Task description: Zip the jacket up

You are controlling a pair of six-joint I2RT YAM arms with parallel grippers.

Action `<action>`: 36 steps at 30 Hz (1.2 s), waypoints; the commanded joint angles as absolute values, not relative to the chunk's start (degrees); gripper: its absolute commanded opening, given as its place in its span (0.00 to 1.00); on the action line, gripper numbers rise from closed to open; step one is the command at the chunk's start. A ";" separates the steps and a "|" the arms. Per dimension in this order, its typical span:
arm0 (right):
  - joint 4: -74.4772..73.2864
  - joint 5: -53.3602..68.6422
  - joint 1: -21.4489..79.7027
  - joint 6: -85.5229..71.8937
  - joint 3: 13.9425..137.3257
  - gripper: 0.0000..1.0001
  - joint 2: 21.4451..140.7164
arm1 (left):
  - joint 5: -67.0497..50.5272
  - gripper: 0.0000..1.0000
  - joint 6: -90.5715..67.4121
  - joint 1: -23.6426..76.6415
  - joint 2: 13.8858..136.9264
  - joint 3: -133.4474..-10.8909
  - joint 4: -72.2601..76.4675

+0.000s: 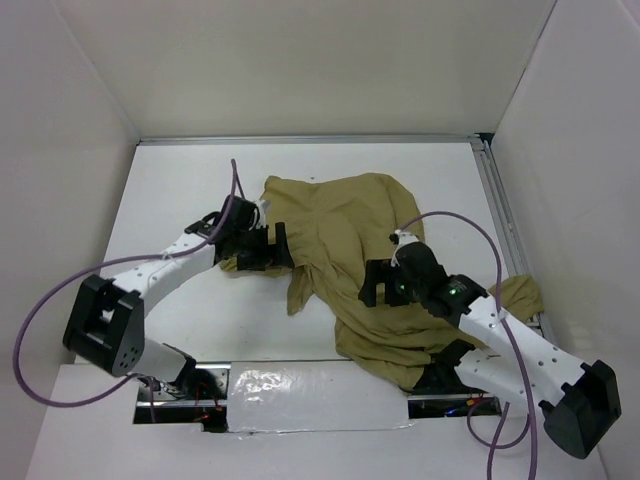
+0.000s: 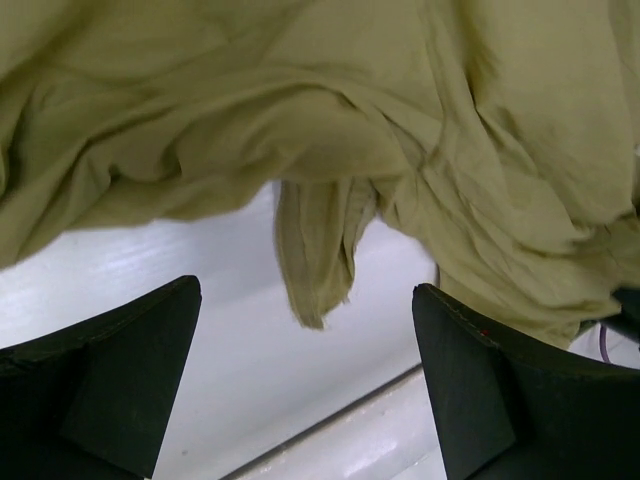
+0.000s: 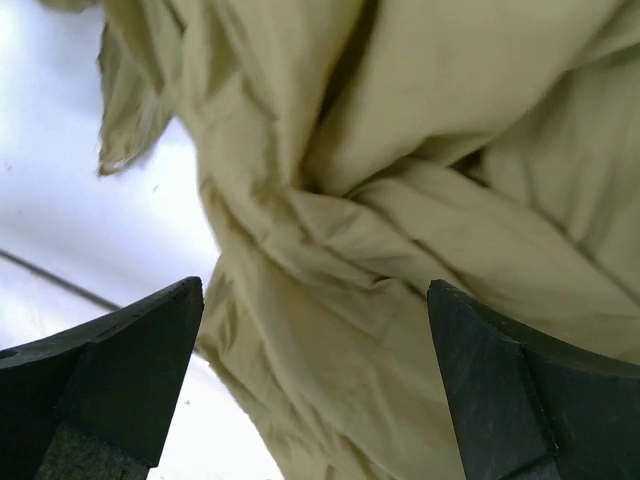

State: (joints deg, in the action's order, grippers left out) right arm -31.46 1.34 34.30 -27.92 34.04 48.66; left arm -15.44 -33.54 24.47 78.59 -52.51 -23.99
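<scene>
White walls on three sides, white table (image 1: 170, 190) underneath. Heaped and wrinkled across the table's middle: the khaki jacket (image 1: 340, 225), lying between the two sets of jaws and spreading on past the right-hand set toward the near edge. Zipper not made out in any view. One corner of cloth poking out on the outer side of the right arm (image 1: 520, 355).

Left arm (image 1: 150, 280) bent in from the near left, purple cable (image 1: 40, 350) looping off it. Left gripper (image 1: 278, 247) at the jacket's left border, jaws spread wide, nothing held. From its wrist camera: bare table directly between the dark fingers (image 2: 120, 370), a narrow frayed strip of jacket hanging just ahead of the gap, bulk of the cloth further ahead and above.

Right gripper (image 1: 372, 285) over the jacket's middle, jaws likewise spread wide and closed on nothing. From its wrist camera: folded cloth filling most of the space ahead of and between the jaws, bare table showing only ahead of the left-hand finger and just inside it. Contact with the cloth: cannot tell.

Behind both sets of jaws, at the near edge, a crinkled clear sheet (image 1: 300, 395).
</scene>
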 commanded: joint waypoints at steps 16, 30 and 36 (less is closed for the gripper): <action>-24.33 -12.03 48.51 -33.75 30.67 0.35 54.93 | -12.75 0.00 -37.27 22.33 108.54 -73.29 -27.33; -32.26 -9.16 62.73 -23.74 56.58 0.00 47.64 | 7.27 0.00 -36.75 21.71 56.30 -71.79 -24.16; -32.17 -0.27 72.85 -22.33 69.94 0.00 48.77 | 10.64 0.00 -28.94 21.36 49.05 -87.78 -25.76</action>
